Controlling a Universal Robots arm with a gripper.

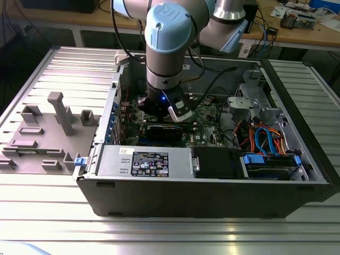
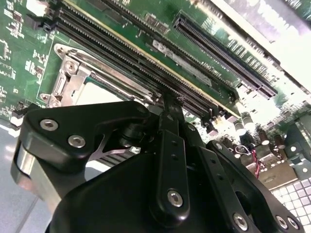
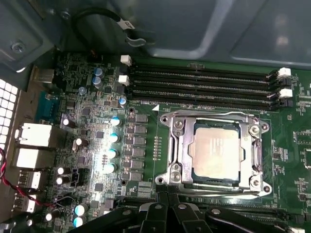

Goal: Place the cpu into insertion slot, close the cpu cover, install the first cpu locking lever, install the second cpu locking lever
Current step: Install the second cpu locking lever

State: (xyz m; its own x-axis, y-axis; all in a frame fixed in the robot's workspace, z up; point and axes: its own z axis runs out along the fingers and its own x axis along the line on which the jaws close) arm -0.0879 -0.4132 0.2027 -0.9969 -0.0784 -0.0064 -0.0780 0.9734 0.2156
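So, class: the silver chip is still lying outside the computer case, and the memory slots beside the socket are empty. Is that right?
Not quite. In the first wrist view the chip already sits in the socket, under the metal cover frame. The memory slots beside it are indeed empty.

Arm (image 1: pixel 167 32) vertical, wrist down, gripper (image 3: pixel 165 206) fingers closed together.
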